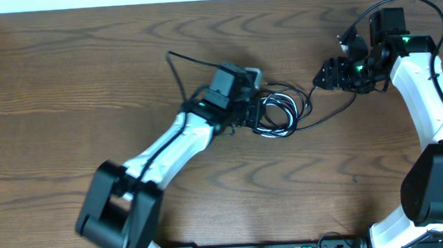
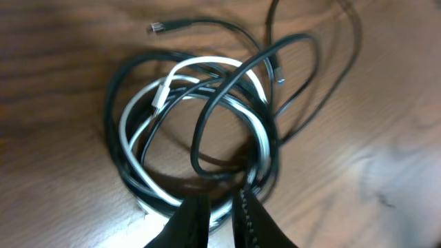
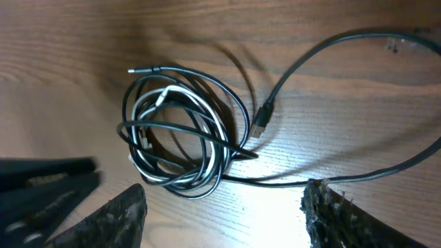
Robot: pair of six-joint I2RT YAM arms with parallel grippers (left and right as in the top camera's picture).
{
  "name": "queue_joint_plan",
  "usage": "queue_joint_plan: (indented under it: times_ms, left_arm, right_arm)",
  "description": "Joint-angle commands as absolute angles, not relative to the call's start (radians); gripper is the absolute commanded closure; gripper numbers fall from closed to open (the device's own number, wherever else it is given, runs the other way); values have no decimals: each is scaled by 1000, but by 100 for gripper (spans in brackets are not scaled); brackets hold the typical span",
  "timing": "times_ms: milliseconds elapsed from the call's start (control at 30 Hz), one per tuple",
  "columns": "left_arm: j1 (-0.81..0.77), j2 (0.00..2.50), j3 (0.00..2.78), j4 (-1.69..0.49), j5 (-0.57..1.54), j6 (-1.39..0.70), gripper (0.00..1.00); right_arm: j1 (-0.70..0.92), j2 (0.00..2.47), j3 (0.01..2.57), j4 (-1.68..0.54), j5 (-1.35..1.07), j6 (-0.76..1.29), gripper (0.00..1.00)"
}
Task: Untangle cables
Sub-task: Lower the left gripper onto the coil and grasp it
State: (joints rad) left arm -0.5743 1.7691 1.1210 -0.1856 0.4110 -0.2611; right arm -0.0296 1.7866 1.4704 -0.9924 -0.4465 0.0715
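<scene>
Close up, the left tool had its two dark fingers almost together at the near edge of the cables, a loose coil of thin black cords and one white cord on the brown wooden tabletop. I could not tell if it pinched a cord. The right tool stood wide open and empty beside the coil. These cords looked light, soft and bendy, so I thought a loose plug end was best to grab.

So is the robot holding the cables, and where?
The left fingers sit nearly shut at the near rim of the cable coil, but a real pinch cannot be told. The right fingers are wide open, holding nothing.
</scene>
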Motion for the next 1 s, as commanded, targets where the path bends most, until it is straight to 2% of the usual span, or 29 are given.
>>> queue_joint_plan:
  times_ms: [0, 133, 400, 500, 667, 967]
  left_arm:
    - [-608, 1814, 1142, -175, 361, -242, 79]
    - [-635, 1816, 1142, -189, 366, -154, 78]
    - [-699, 1819, 1141, -227, 340, 181, 69]
    - [-709, 1840, 1140, -229, 248, 229, 68]
    - [-708, 1890, 1140, -202, 241, 262, 63]
    - [-720, 1949, 1140, -154, 215, 326, 62]
  right_arm:
    - [-31, 1779, 1476, -1007, -432, 62, 28]
    - [-31, 1779, 1476, -1018, -432, 50, 27]
    - [-31, 1779, 1476, -1018, -432, 50, 26]
    - [-31, 1779, 1476, -1018, -432, 50, 26]
    - [-31, 1779, 1476, -1026, -432, 50, 25]
    - [-20, 1779, 1476, -1038, -432, 42, 24]
